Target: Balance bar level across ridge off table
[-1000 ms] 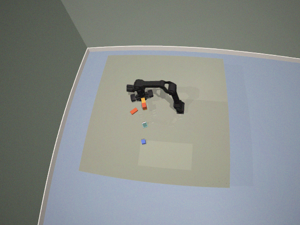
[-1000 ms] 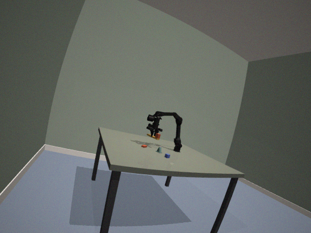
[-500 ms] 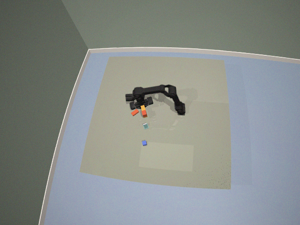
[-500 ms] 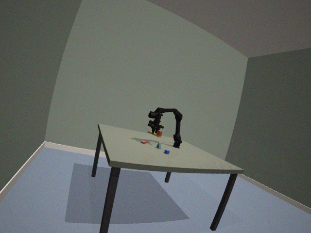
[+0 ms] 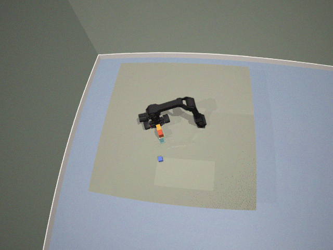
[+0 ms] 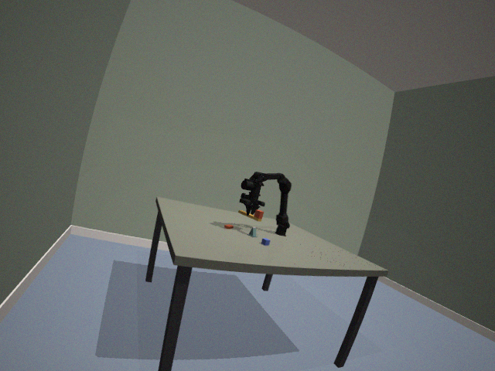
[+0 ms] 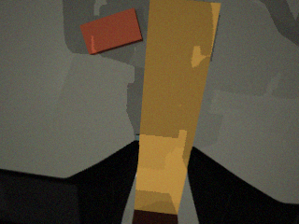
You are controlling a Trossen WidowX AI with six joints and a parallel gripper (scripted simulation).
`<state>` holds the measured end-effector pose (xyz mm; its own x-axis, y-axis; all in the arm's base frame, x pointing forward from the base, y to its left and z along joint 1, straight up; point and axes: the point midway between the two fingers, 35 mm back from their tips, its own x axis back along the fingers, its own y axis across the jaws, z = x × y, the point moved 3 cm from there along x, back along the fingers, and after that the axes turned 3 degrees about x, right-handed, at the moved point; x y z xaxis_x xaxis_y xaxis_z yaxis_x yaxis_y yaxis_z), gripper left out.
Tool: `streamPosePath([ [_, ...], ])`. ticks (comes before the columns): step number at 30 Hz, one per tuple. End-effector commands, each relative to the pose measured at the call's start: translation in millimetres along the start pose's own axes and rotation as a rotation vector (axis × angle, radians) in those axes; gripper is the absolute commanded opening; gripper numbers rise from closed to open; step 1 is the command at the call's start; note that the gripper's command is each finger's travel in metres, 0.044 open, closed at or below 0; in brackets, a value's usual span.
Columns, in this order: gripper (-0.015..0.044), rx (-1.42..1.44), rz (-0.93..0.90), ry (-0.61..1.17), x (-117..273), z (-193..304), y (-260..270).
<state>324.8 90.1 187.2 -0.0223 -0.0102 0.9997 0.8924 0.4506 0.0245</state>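
The yellow-orange bar [image 5: 158,126] [image 6: 242,212] [image 7: 177,70] hangs above the table, with a red block [image 5: 160,132] [image 6: 258,214] [image 7: 155,218] on its end nearer the ridge in the top view. My gripper [image 6: 250,212] [image 7: 163,149] is shut on the bar, one finger on each side. The small teal ridge [image 5: 161,140] [image 6: 253,232] stands on the table, lower than the bar and apart from it. In the top view it shows just past the red block; in the wrist view the bar and finger hide nearly all of it. I cannot tell whether the bar is exactly level.
A flat red-orange block [image 6: 228,226] [image 7: 112,32] lies on the table [image 5: 120,161] [image 6: 207,247] near the gripper's shadow, mostly hidden under the gripper in the top view. A small blue cube [image 5: 160,158] [image 6: 265,242] lies beyond the ridge.
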Motion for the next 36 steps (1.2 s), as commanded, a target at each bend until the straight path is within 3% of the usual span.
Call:
streamPosePath([
  [1,0.0000,0.011,-0.006,-0.004,2.5,15.9,5.9],
  [9,0.0000,0.033,-0.007,-0.001,2.9,42.4,12.1],
  [36,0.0000,0.033,-0.007,-0.001,-35.1,43.2,13.5],
])
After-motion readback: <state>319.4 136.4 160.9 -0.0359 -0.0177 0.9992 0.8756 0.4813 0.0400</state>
